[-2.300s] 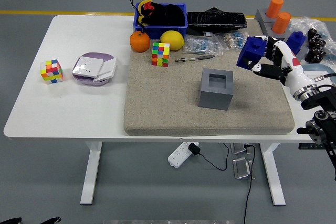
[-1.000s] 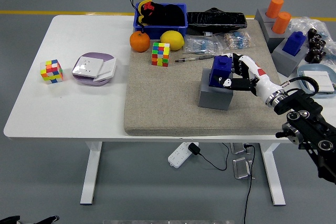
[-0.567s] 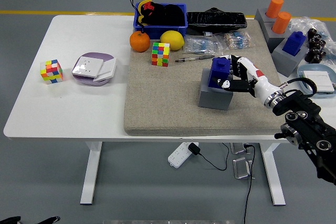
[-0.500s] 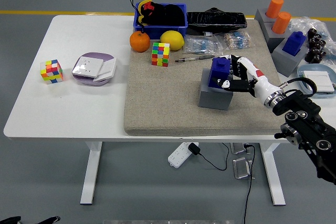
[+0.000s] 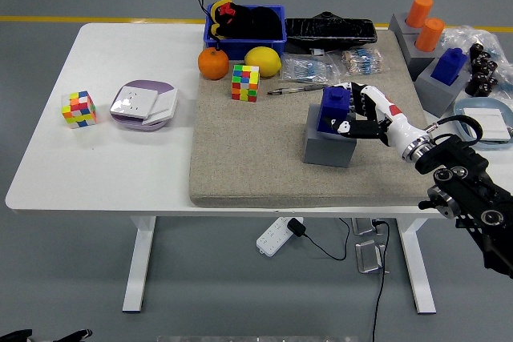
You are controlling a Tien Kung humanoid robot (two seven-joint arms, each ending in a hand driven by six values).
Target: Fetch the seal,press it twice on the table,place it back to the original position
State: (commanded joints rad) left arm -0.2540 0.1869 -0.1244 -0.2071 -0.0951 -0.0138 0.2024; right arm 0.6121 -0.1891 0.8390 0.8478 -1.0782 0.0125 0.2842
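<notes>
The blue seal (image 5: 332,108) stands upright in the square hollow of the grey holder block (image 5: 325,148), in the middle of the beige mat (image 5: 256,166). My right hand (image 5: 353,111) reaches in from the lower right. Its white fingers (image 5: 358,92) wrap the seal's right side and its thumb rests low on the front, so the hand is shut on the seal. The seal's lower part is hidden inside the block. My left arm is out of view but for the fingertips at the bottom left corner.
At the right edge stand a second blue seal (image 5: 449,63) and two orange seals (image 5: 423,22) in grey holders. A Rubik's cube (image 5: 245,82), an orange (image 5: 213,62), a lemon (image 5: 262,61), a pen (image 5: 296,90) and a blue bin (image 5: 245,26) crowd the mat's back. A purple-white box (image 5: 143,105) lies at the left.
My right hand carried the blue seal leftward from the mat's right edge and lowered it into the grey block. Over the last half second it has barely moved.
</notes>
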